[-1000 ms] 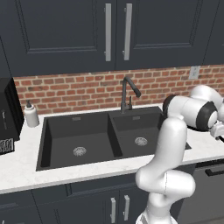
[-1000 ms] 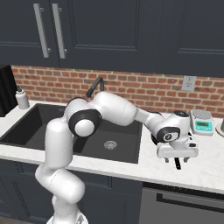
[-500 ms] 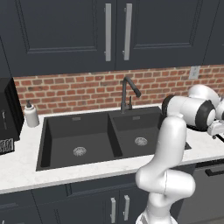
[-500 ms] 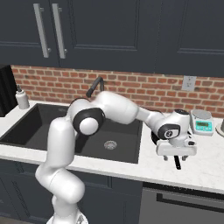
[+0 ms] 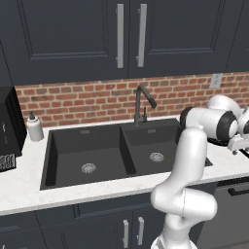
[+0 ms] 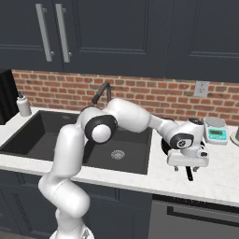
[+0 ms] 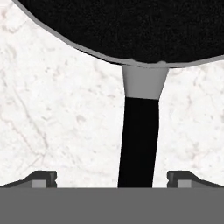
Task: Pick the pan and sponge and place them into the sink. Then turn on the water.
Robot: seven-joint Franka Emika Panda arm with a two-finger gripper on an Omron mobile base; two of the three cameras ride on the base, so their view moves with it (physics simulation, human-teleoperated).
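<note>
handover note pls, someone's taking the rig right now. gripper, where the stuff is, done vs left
Gripper: open, above the pan's handle, fingers either side of it, not closed.
Pan: on the counter right of the sink, not lifted.
Sponge: can't spot it.
Sink: both basins hold nothing; no water from the faucet.
Done: nothing placed.
Left: grasp the handle, move pan to sink, find and place sponge, turn on water.

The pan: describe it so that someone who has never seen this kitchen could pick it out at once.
Start at the black double sink and move along the white marble counter to its right. There the pan lies flat, a round black dish with a grey rim, its straight black handle running between the open tool's tips. The neighbouring scale is pale and boxy instead.
</note>
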